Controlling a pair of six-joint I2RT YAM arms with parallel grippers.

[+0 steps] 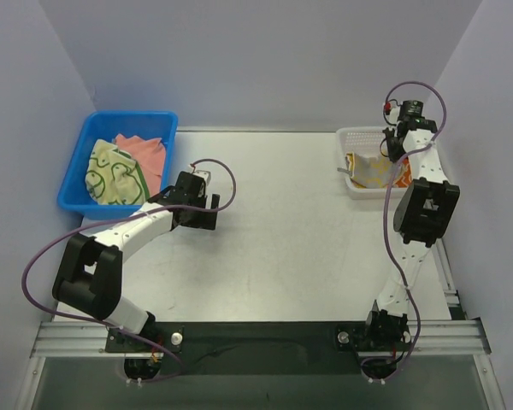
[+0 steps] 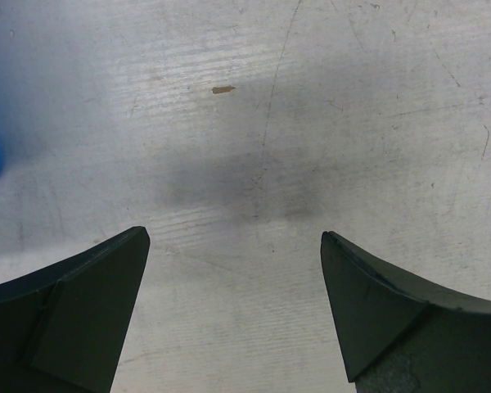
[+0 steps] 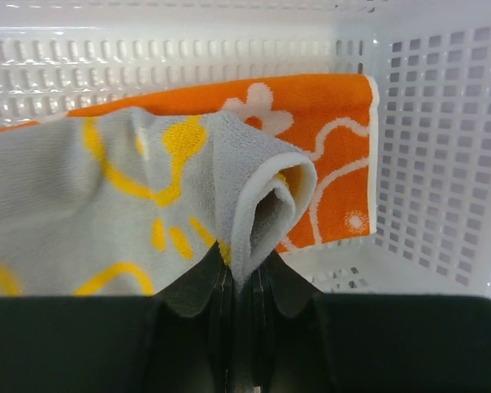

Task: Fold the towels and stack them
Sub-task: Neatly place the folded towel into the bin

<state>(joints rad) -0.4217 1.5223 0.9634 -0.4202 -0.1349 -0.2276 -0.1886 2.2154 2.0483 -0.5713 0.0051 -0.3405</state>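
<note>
**Right gripper** [image 3: 244, 278]: jaws pressed together on a folded edge of the yellow-print towel [image 3: 106, 205]. The fold loops up just past the fingertips, and the rest of the cloth spreads off to the gripper's left. Directly beyond the fingertips lies the orange towel [image 3: 311, 106], flat near the far wall of the white basket [image 3: 442, 123]. The held cloth covers its left part; its right part is bare.

**Left gripper** [image 2: 236, 246]: fingers spread wide with nothing between them, hanging over bare table [image 2: 311, 82]. The blue bin [image 1: 128, 120] sits just off to its left. The green towel [image 1: 111, 175] and salmon towel [image 1: 145, 149] lie crumpled in it, not yet folded.

**Judgement:** the step in hand is laying the folded towel on the orange one. About half the task appears to remain.

**Doing it well:**
- Shift the pinch toward the gripper's right before release, so the upper towel squares up over the lower.
- Lower until the cloth rests on the orange towel. Dropped from above, the fold would likely spring open.
- Part the jaws slowly and back out along the finger line, since soft terry may cling and drag.
- Mind the perforated wall to the right of the fingers; it looks close.
- Cannot tell whether the cloth's far-left portion lies flat, as it runs out of the wrist view.
</note>
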